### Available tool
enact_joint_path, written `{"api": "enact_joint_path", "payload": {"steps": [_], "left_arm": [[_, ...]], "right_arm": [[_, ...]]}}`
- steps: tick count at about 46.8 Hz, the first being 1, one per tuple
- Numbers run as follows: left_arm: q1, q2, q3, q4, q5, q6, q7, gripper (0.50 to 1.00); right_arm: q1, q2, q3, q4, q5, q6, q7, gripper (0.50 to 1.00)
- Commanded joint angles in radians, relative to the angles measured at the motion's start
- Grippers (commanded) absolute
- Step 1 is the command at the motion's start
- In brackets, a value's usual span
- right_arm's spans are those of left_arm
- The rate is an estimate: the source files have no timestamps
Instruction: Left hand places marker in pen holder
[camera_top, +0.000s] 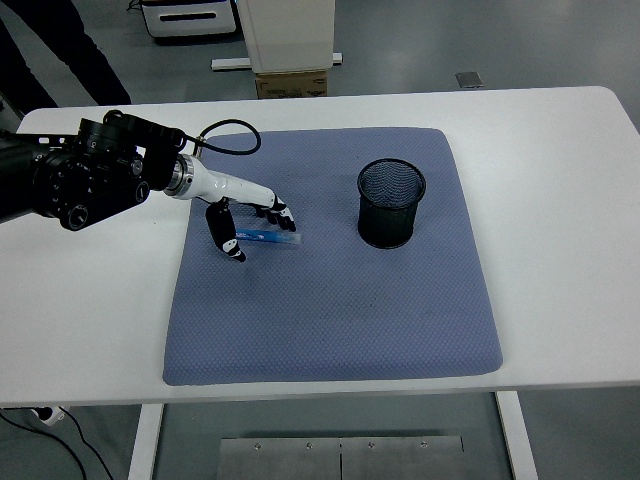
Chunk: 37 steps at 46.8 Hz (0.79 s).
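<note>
A blue marker (272, 238) lies on the blue-grey mat (340, 310), left of centre, its right end tilted slightly toward me. My left hand (252, 228) reaches in from the left and sits over the marker. The fingers (281, 213) curl down onto its far side, and the thumb (231, 247) presses in at its left end on the near side. The marker still rests on the mat. A black mesh pen holder (392, 204) stands upright and empty on the mat, to the right of the hand. My right arm is out of view.
The mat covers the middle of the white table (560, 200). A black cable (228, 136) loops above the left wrist. Beyond the table's far edge are a cardboard box (291, 83) and a person's dark-clothed legs (60, 50) at top left.
</note>
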Motion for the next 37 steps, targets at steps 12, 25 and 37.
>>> {"api": "enact_joint_path", "payload": {"steps": [12,25,37], "left_arm": [[0.003,-0.012,0.002,-0.001,0.053,0.046,0.0,0.807],[0.003,-0.021,0.005,-0.001,0.055,0.058,0.0,0.757],[0.005,-0.021,0.02,-0.001,0.055,0.059,0.0,0.657]], "right_arm": [[0.0,0.0,0.0,0.0,0.0,0.0,0.0,1.0],[0.0,0.0,0.0,0.0,0.0,0.0,0.0,1.0],[0.0,0.0,0.0,0.0,0.0,0.0,0.0,1.0]]}}
